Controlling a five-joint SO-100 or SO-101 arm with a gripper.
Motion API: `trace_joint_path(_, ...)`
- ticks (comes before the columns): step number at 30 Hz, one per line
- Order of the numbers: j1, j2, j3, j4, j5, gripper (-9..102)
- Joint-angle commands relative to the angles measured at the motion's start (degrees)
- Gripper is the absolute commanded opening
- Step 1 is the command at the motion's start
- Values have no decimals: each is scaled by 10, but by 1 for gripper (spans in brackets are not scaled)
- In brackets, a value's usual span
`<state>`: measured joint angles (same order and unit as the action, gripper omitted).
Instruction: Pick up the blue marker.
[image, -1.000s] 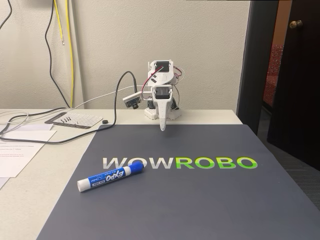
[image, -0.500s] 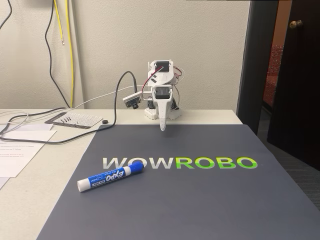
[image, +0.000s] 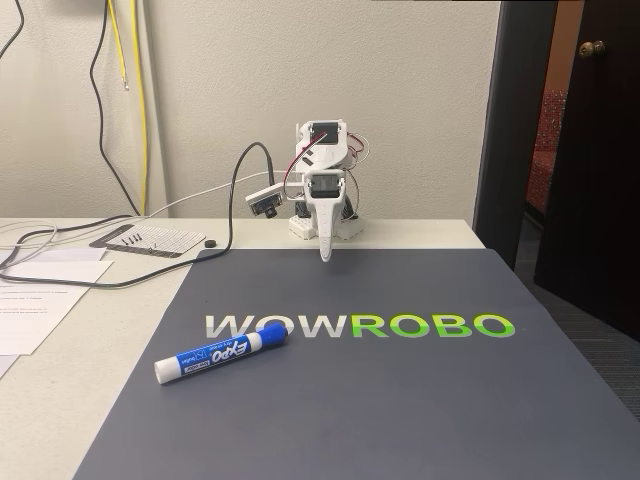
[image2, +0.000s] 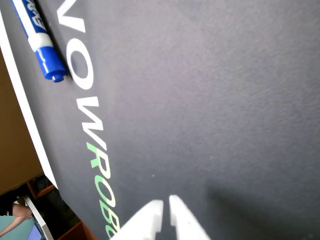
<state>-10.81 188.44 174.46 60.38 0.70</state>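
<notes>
Nothing done yet: blue marker (image: 221, 356) flat on the dark mat (image: 400, 400), untouched, just below the "W" of the WOWROBO lettering (image: 360, 326) in the fixed view, cap toward the letters. Gripper (image: 326, 255) folded at the far edge of the mat, well apart from the marker, tips (image2: 165, 212) nearly together with a thin gap in the wrist view, grasping nothing. Left, by my read: reach, open, straddle the barrel, clamp, lift.

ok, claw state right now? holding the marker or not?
Claw: closed, or nearly so, and empty, above the dark mat. The blue marker lies on the mat, apart from the claw.
</notes>
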Motion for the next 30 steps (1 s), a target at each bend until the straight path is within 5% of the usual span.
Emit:
trace_joint_path(1, -4, 34, -2, -4, -4, 0)
trace_joint_path(30, -2, 34, -2, -6, -4, 0)
